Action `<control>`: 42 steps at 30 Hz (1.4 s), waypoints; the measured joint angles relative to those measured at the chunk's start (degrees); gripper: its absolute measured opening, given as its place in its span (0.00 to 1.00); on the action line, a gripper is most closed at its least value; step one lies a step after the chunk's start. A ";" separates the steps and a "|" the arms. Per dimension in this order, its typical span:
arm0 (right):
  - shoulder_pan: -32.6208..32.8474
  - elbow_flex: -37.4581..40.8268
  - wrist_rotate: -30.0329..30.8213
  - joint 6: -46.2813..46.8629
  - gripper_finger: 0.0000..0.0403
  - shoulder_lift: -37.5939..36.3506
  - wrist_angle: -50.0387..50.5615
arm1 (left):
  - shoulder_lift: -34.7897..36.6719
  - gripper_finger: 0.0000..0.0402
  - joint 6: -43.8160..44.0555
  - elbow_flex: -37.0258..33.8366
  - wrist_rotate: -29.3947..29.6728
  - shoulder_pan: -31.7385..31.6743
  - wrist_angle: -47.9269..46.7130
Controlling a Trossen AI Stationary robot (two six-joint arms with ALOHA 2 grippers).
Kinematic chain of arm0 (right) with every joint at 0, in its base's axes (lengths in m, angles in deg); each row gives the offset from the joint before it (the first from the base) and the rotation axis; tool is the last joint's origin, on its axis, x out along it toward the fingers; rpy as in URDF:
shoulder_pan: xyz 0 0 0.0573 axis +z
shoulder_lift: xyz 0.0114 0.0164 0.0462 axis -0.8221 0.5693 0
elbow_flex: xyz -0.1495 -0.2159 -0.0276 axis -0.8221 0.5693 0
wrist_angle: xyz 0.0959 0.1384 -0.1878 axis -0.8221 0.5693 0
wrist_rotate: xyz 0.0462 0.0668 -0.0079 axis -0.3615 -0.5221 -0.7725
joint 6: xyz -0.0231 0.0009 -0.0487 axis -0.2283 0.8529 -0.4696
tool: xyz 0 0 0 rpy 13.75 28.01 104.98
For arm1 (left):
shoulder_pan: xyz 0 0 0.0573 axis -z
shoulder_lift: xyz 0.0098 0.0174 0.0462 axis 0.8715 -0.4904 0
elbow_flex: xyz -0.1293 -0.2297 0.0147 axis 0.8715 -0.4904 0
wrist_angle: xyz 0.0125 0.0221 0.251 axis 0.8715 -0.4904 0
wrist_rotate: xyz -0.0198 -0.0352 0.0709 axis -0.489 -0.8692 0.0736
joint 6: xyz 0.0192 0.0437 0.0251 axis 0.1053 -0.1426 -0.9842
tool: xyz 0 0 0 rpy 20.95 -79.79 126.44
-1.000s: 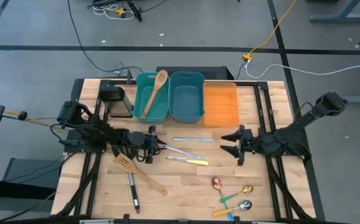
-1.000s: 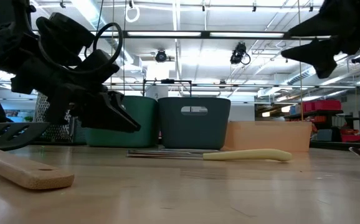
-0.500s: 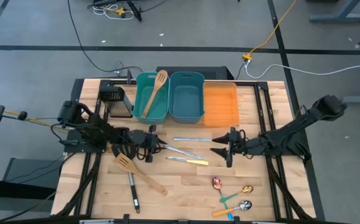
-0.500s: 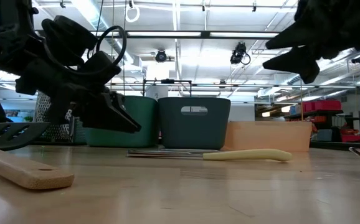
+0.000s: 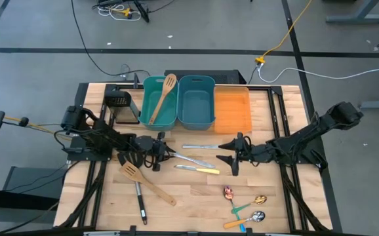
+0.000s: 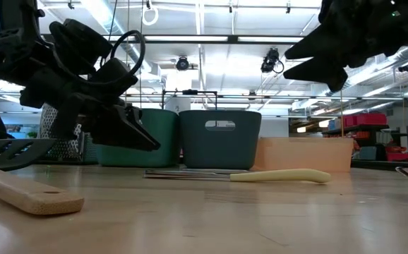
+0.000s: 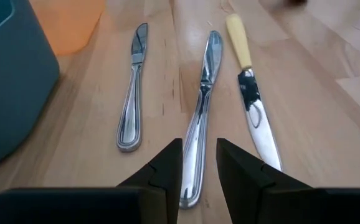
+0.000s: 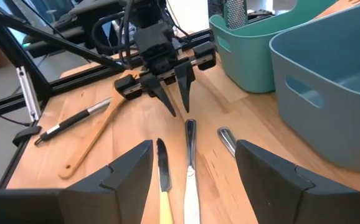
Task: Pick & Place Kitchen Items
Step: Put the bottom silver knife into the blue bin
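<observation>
left gripper (image 7: 198, 165) narrow astride slim shiny knife (image 7: 203, 99) handle; right gripper (image 8: 192, 162) wide.

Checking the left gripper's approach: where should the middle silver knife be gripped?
Grip the middle silver knife at its handle end, nearest the left gripper, coming from above. It lies flat; the open fingers already straddle the narrow handle, clear of both neighbouring knives.

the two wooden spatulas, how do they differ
One wooden spatula stands tilted in the teal bin, head up against its rim; the other wooden spatula lies on the table, across a black turner. Neither is in a gripper. Both are light wood with slotted heads.
</observation>
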 joint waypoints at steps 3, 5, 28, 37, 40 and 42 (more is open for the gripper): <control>-0.23 0.00 0.02 0.00 0.60 0.00 -0.01 | -1.76 0.26 -0.48 1.60 -0.02 0.11 -0.16; -0.23 0.00 0.02 0.00 0.60 0.00 -0.04 | -3.54 0.27 -1.33 2.81 -0.06 0.13 -0.53; -0.21 0.00 0.20 0.00 0.60 -0.02 -0.03 | -12.23 0.47 0.21 4.90 0.21 0.01 4.89; -0.21 0.00 0.22 0.17 0.60 -0.02 -0.03 | -17.54 0.46 1.88 8.50 -2.90 -2.19 6.05; -0.21 0.00 0.22 0.02 0.60 -0.02 -0.03 | -18.78 0.46 3.03 9.07 -5.05 -2.91 6.09; -0.21 0.00 0.22 0.00 0.60 -0.02 -0.01 | -19.01 0.46 3.27 9.12 -6.27 -3.28 6.13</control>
